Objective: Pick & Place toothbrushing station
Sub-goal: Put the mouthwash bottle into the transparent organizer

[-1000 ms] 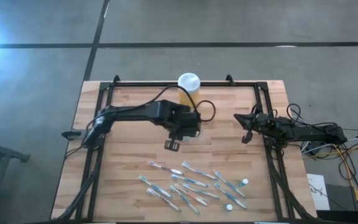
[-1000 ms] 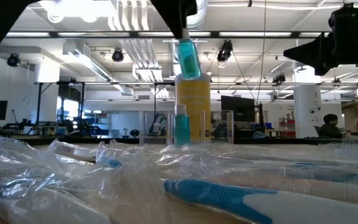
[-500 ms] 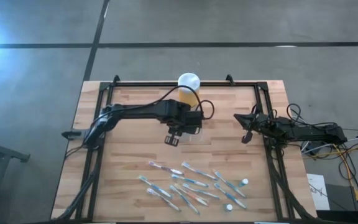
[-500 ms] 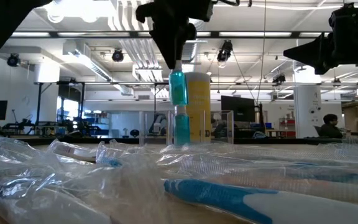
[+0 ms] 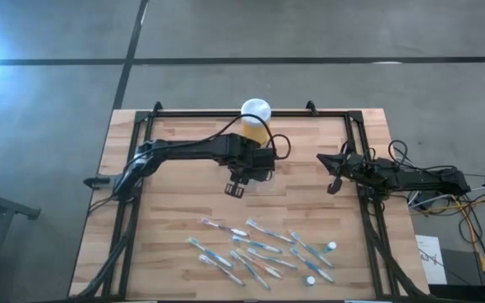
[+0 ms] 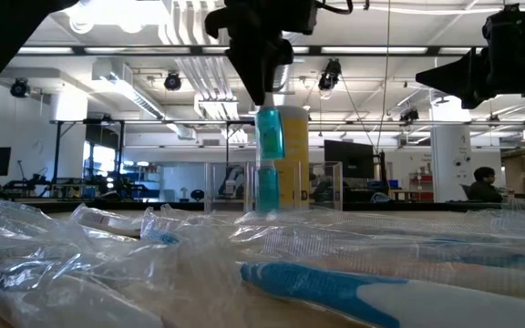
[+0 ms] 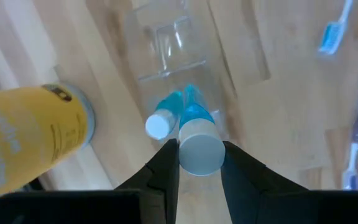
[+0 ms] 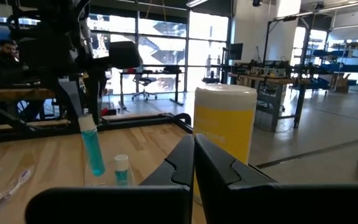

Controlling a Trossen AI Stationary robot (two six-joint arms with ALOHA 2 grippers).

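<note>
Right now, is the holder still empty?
No, the holder already has one blue tube in it, beside the tube the left gripper grips.

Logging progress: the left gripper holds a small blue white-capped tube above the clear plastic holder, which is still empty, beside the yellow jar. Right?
Not quite: the clear plastic holder already contains one blue white-capped tube, as the left wrist view shows. The rest stands: the left gripper holds a second small blue tube above it, beside the yellow jar.
</note>
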